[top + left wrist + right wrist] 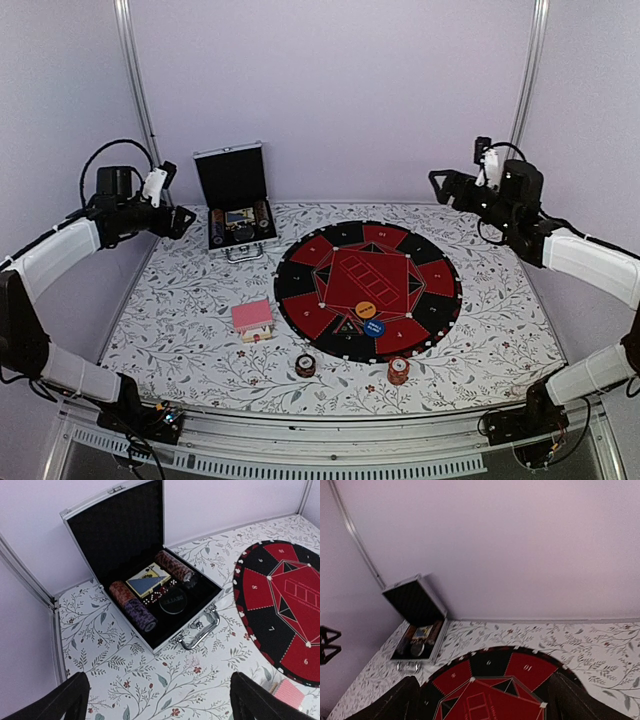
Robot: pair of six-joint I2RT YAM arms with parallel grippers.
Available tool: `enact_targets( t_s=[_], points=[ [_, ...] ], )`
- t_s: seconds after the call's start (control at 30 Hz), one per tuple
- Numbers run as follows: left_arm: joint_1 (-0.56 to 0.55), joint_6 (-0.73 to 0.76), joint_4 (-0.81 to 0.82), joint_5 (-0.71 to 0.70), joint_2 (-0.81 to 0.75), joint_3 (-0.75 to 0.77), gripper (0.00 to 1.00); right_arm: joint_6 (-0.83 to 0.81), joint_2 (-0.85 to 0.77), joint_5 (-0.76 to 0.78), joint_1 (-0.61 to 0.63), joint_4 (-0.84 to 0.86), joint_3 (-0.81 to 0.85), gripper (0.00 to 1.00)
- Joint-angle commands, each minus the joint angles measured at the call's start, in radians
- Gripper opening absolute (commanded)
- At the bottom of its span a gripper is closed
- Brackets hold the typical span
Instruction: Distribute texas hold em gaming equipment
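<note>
Shows a flowered table (500, 335) with a round black-and-red mat (440, 282) lying right of centre. Finds on the mat's near part an orange button (365, 309) and a blue button (372, 327), just beside each other. Places a small pink box (252, 315) left of the mat, near its rim but apart from it. Sets two chip stacks near the front edge, off the mat: a dark chip stack (305, 365) and an orange-red chip stack (399, 371), well apart. Has at the far left an open case (232, 178), lid upright. Catches the left gripper (183, 222) in the air just left of the case, and the right gripper (437, 181) above the far right corner.
</note>
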Motion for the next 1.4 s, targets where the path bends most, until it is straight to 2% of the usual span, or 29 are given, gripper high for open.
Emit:
enact_targets(
  t_s=[0.0,0.23,0.53,0.73,1.37],
  points=[
    [0.009,0.067,-0.235,0.043,-0.002,0.049,1.00,-0.094,0.083,-0.045,0.201,-0.233,0.089,0.92],
    [0.005,0.106,-0.352,0.035,-0.008,0.067,1.00,-0.144,0.290,-0.018,0.450,-0.457,0.234,0.94],
    [-0.001,0.120,-0.403,0.007,-0.049,0.053,1.00,-0.145,0.414,-0.039,0.589,-0.553,0.235,0.94],
    [-0.004,0.143,-0.417,0.015,-0.056,0.043,1.00,-0.144,0.450,-0.055,0.600,-0.588,0.216,0.83],
    [-0.029,0.146,-0.452,0.051,-0.030,0.116,1.00,-0.199,0.542,-0.024,0.614,-0.654,0.207,0.77]
  ],
)
